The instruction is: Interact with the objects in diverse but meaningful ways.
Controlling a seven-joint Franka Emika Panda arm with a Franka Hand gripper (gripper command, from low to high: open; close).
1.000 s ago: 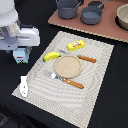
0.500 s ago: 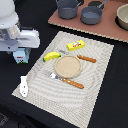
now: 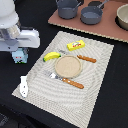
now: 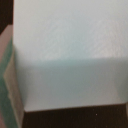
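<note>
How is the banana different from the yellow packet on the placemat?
The banana is curved and plain; the packet is a straight-edged block with red print. The banana lies beside the round plate, on the exterior view's left; the packet lies beyond the plate. Both are yellow, lying flat on the placemat.

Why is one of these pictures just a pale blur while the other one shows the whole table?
The wrist view is filled by a pale blue-white surface, too close to the lens to be in focus, so only soft edges show, though it looks like a box face. The exterior view is coarse but evenly lit, with no strong glare: the banana, the yellow packet and the placemat read clearly.
</note>
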